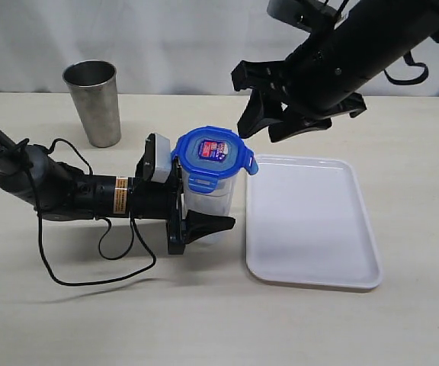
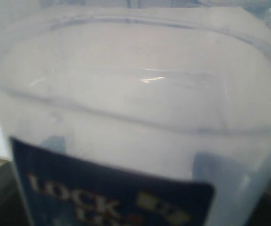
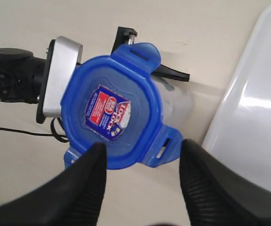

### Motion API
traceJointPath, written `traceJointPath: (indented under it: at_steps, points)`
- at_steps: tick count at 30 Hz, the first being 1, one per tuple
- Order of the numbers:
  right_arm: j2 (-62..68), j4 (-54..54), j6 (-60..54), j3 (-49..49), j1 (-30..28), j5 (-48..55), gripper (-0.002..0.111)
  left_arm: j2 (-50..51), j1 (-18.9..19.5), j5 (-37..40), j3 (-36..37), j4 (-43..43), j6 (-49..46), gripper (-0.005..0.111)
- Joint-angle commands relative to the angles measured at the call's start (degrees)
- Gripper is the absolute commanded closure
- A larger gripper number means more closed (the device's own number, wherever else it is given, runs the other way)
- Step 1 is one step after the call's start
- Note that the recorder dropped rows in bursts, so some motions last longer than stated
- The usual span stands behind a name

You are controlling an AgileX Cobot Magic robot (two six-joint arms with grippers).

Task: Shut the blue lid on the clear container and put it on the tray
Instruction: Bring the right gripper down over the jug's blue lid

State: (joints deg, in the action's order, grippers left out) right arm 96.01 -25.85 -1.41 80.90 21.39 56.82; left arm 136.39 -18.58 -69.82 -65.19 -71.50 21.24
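The clear container (image 1: 208, 200) stands upright on the table just left of the tray (image 1: 311, 229). My left gripper (image 1: 206, 204) is shut on the container's lower body from the left. The container's wall and label fill the left wrist view (image 2: 135, 117). The blue lid (image 1: 213, 152) rests on top of the container with its flaps sticking outwards. In the right wrist view the lid (image 3: 112, 113) shows its sticker face. My right gripper (image 1: 261, 131) hangs open above and to the right of the lid, empty. Its fingertips (image 3: 95, 155) frame the lid's edge without touching it.
A grey steel cup (image 1: 94, 103) stands at the back left. A black cable (image 1: 97, 259) loops on the table under the left arm. The white tray (image 3: 258, 108) lies empty to the right of the container.
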Motion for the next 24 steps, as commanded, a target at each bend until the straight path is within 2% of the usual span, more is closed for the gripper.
traceJointPath:
  at_steps: [1,7,18,24]
  points:
    - [-0.19,-4.76,-0.94,-5.88,0.03,-5.89,0.062,-0.04,-0.15,0.81,-0.25,-0.69,-0.26,0.107]
    - [-0.19,-7.85,-2.15,-10.38,0.03,-11.87,0.062,-0.04,-0.15,0.81,-0.25,-0.69,-0.26,0.107]
    - [0.76,-10.37,-3.27,-10.47,0.03,-11.79,0.062,-0.04,-0.15,0.81,-0.25,-0.69,-0.26,0.107]
    - [2.13,-15.50,-6.28,-10.47,0.03,-11.79,0.062,-0.04,-0.15,0.81,-0.25,-0.69,-0.26,0.107]
